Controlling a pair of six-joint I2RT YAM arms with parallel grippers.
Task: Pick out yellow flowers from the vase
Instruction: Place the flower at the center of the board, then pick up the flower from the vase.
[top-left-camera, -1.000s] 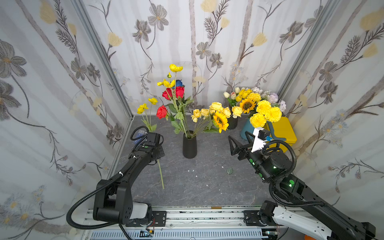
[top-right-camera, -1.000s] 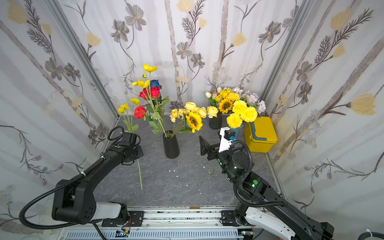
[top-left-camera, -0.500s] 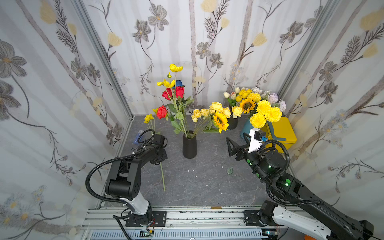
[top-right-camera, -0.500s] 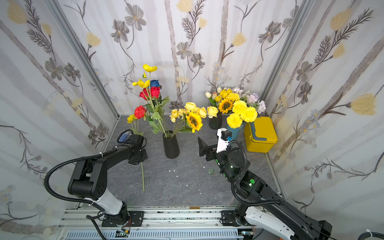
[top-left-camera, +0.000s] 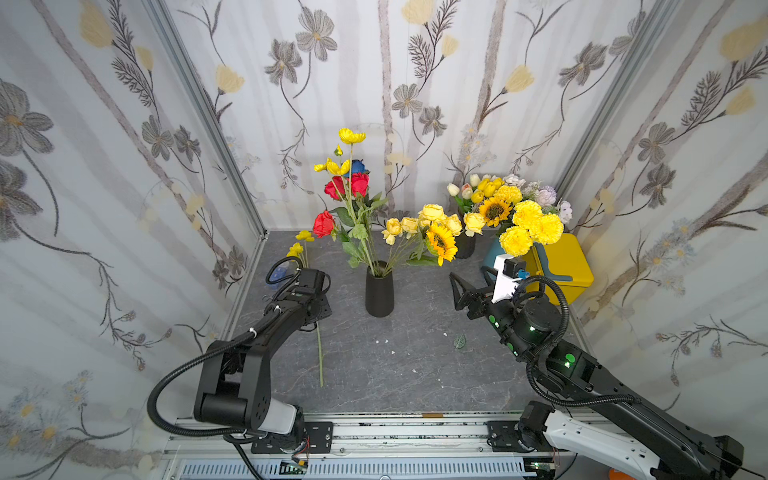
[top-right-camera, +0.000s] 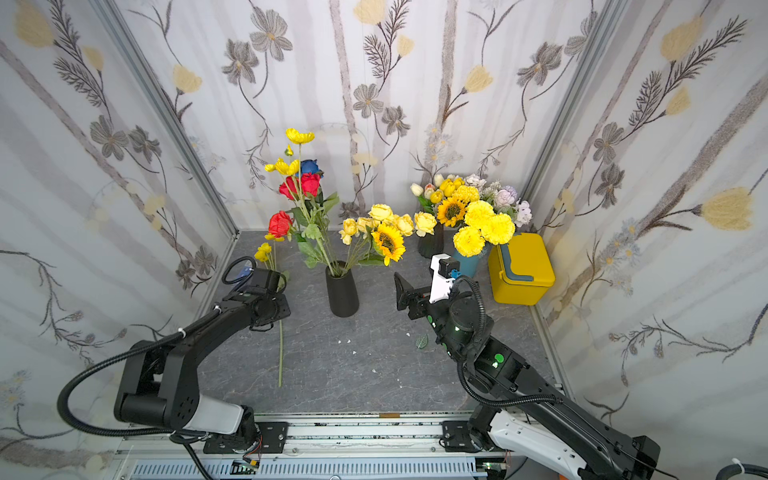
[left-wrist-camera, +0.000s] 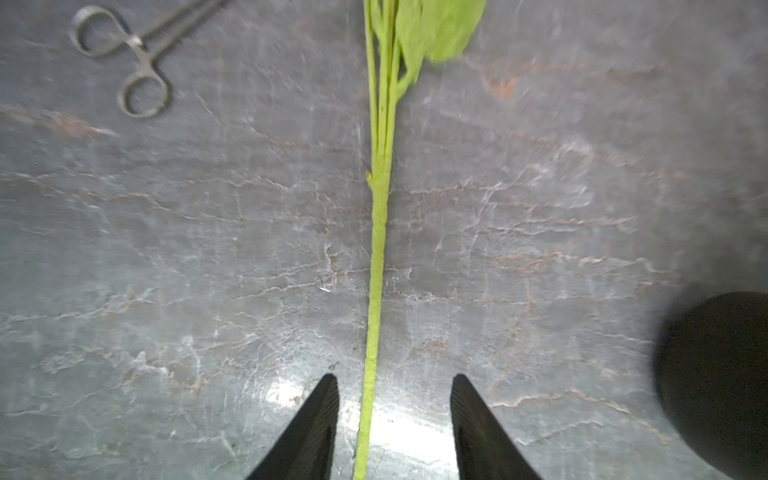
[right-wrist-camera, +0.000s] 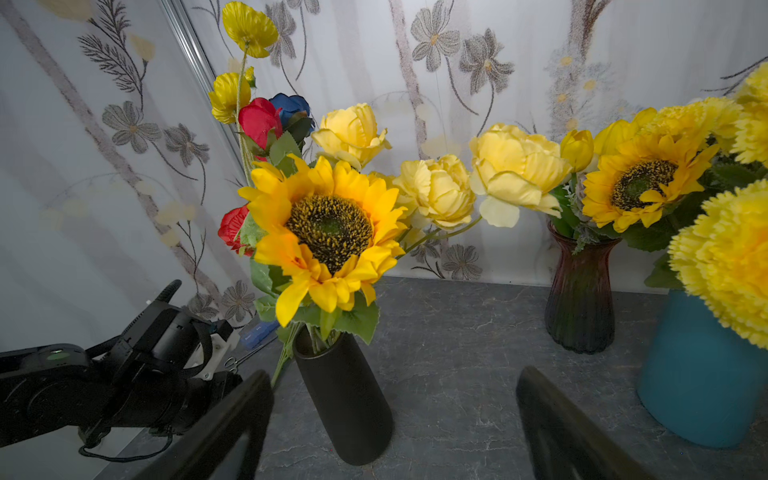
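Note:
A black vase stands mid-floor. It holds yellow flowers: a sunflower, pale yellow roses and tall poppies, among red and blue roses. Another yellow sprig lies on the floor to its left, its stem running under my left wrist. My left gripper is open, astride that stem without touching it. My right gripper hovers open and empty to the right of the vase, facing it.
At the back right stand a dark red glass vase and a teal vase, both with more blooms, beside a yellow box. Metal forceps lie near the left wall. A loose leaf lies on the floor. Walls close three sides.
My left gripper has opened and let go of the sprig's stem, which now lies on the floor. The right gripper has edged slightly lower and closer to the black vase.

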